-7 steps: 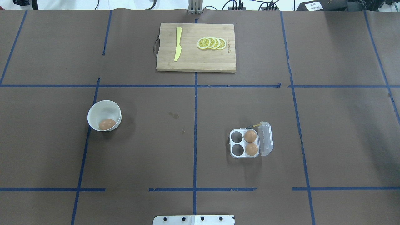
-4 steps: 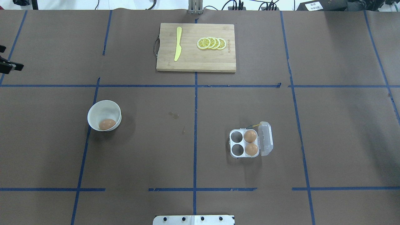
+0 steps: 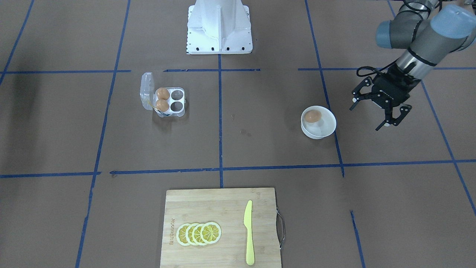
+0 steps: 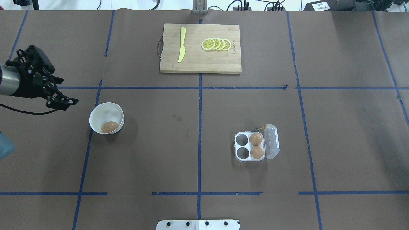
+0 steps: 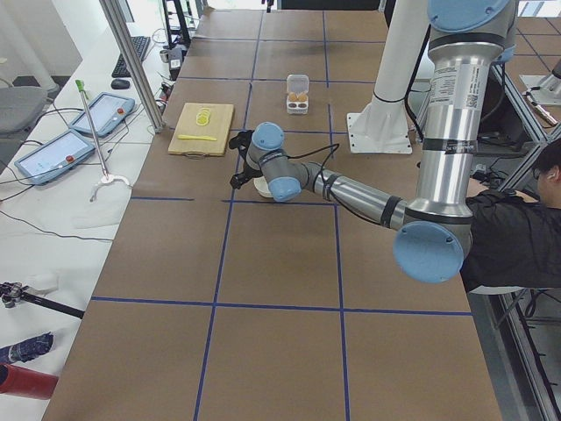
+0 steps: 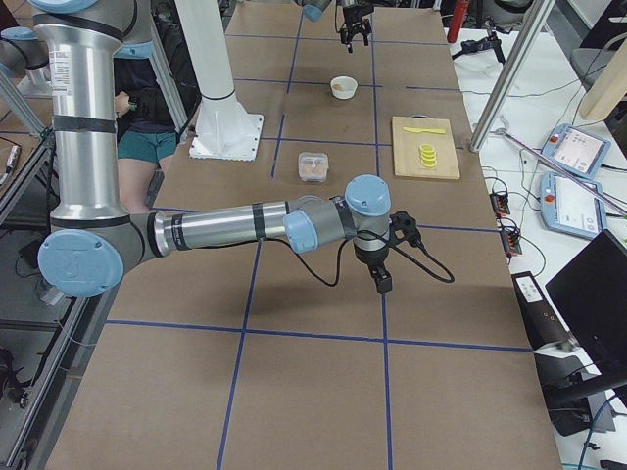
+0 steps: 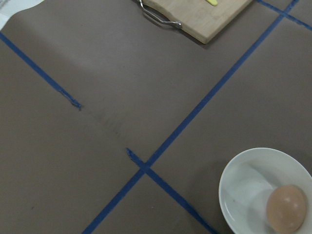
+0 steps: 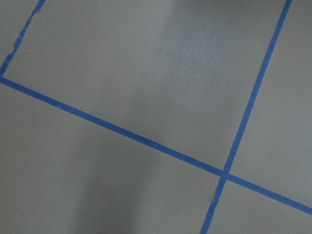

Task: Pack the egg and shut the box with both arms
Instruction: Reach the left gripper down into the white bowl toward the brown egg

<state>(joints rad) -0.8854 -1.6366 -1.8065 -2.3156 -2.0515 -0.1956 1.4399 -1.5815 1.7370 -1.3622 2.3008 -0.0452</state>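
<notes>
Left gripper (image 3: 364, 118) had come well into the overhead view. A second before it was out of that view altogether, and shortly after only a black tip showed at the 9 o'clock edge. It hung above the table (image 4: 153, 159) at about 10 o'clock of the bowl (image 4: 96, 110), near it but not touching. Its fingers were spread wide and pointed downward, and nothing was held between them. Nothing else on the table had shifted.

From the camera at the robot's left, the left arm (image 5: 443, 132) stood as an upright column down to its elbow. The forearm then reached out low over the table, and the wrist bent near the bowl. The left wrist camera caught the bowl at its 4 o'clock corner.

The egg (image 4: 109, 126) lay inside the bowl against the 6 o'clock wall. The box (image 4: 242, 152) sat well apart, at about 4 o'clock of the bowl. Its lid (image 4: 272, 142) was open on the 3 o'clock side. Two more eggs (image 4: 255, 139) filled the cells next to the lid, and the two cells on the 9 o'clock side held none. A yellow string (image 4: 262, 128) showed at the box's 12 o'clock edge.

The right gripper (image 6: 382, 284) showed only from the camera at the robot's right. It pointed down over a tape crossing, and it was spread wide. The right arm (image 6: 225, 227) stretched out level to reach it.

The cutting board (image 4: 199, 62), with a knife (image 4: 182, 44) and lemon slices (image 4: 216, 44), lay at the table's 12 o'clock.
</notes>
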